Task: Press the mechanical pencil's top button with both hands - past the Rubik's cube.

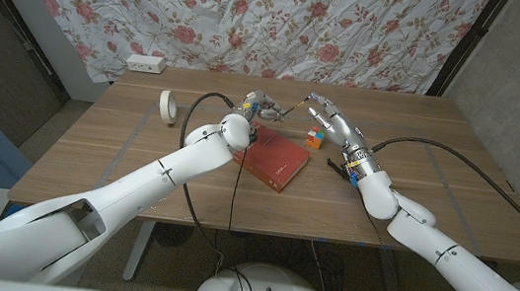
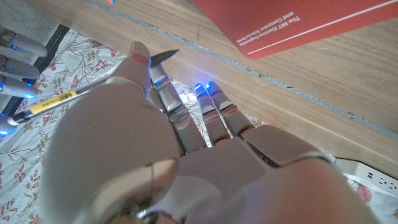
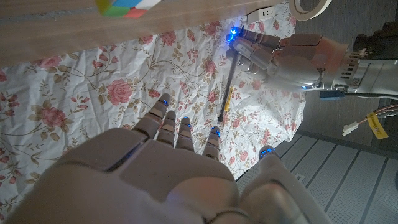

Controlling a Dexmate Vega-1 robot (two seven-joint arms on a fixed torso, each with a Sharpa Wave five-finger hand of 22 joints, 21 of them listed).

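Overhead, pencil (image 1: 285, 110) between raised hands

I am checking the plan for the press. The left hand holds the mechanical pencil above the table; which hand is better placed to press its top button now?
The right hand, probably. Its fingers are free and reach toward the mechanical pencil, which the left hand grips by one end, beyond the Rubik's cube.

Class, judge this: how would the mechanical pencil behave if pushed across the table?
The mechanical pencil, held by the left hand, looks thin, straight and stiff, so it probably would not flex. Its slim round body would likely roll, and it seems light for its length.
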